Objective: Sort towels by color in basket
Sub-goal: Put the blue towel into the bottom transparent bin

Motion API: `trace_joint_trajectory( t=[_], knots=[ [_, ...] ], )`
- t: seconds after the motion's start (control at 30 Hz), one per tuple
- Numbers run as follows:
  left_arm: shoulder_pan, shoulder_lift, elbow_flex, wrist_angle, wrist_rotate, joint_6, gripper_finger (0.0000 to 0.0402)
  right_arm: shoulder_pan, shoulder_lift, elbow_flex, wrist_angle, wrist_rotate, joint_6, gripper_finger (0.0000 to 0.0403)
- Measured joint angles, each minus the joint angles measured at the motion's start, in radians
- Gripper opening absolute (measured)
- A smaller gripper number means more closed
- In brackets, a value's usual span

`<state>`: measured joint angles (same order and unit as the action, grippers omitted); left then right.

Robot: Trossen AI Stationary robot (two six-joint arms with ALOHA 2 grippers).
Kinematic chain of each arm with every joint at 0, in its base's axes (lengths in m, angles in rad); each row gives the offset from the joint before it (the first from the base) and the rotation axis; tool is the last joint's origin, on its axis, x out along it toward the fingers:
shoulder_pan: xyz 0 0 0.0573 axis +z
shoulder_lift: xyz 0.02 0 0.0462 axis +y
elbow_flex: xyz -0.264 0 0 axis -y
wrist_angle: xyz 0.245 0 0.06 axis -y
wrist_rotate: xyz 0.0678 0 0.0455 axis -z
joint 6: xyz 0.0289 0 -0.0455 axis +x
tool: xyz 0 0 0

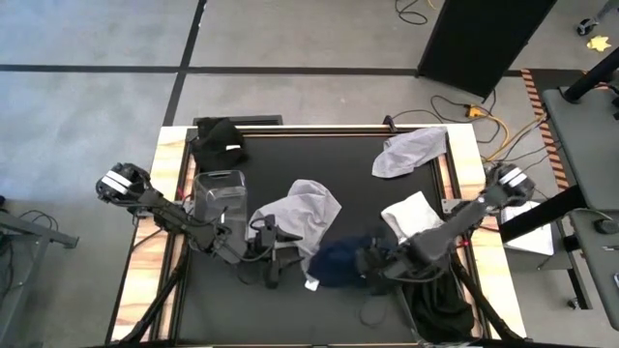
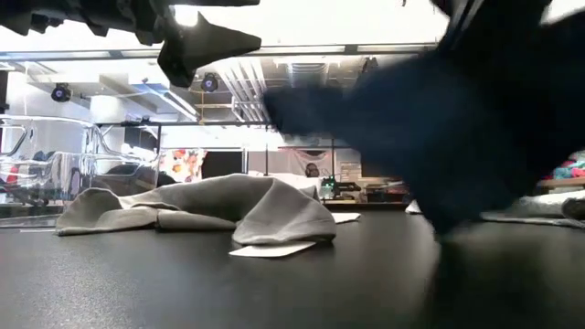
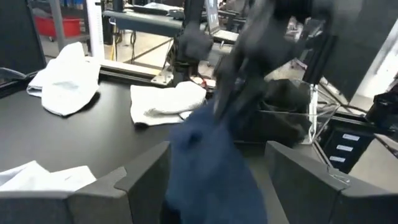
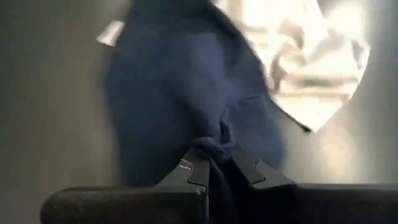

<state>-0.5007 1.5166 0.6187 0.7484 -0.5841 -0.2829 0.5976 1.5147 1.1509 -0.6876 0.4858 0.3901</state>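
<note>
On the black table [image 1: 387, 309], the right gripper [image 4: 219, 163] is clamped on the navy towel [image 1: 340, 263] beside a grey towel [image 1: 302, 215]; lift it fully clear before carrying; left gripper [image 1: 274, 253] waits, fingers apart

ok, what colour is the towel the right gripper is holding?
Navy blue towel, pinched in the right gripper; clearest in the right wrist view.

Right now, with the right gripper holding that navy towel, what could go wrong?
The right gripper pinches only a small fold of the navy cloth towel, so it might slip free. The hanging towel could also drag the crumpled light grey towel beside it, or brush the open left gripper nearby.
</note>
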Motion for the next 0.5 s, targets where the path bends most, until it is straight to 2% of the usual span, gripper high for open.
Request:
trace_joint_trajectory(
  t=[0.1, 0.23, 0.4, 0.5],
  knots=[
    [0.0, 0.0, 0.015, -0.018, 0.028, 0.0, 0.0246, 0.055, -0.093, 0.086, -0.099, -0.075, 0.016, 0.0013],
    [-0.003, 0.0, 0.029, -0.056, 0.046, 0.004, 0.0246, 0.113, -0.197, 0.189, -0.27, -0.235, 0.246, 0.0013],
    [-0.003, 0.0, 0.04, -0.078, 0.047, 0.044, 0.0246, 0.184, -0.248, 0.288, -0.673, -0.333, 0.594, 0.0013],
    [-0.003, 0.0, 0.041, -0.077, 0.046, 0.063, 0.0246, 0.195, -0.241, 0.326, -0.91, -0.411, 0.709, 0.0013]
  ],
)
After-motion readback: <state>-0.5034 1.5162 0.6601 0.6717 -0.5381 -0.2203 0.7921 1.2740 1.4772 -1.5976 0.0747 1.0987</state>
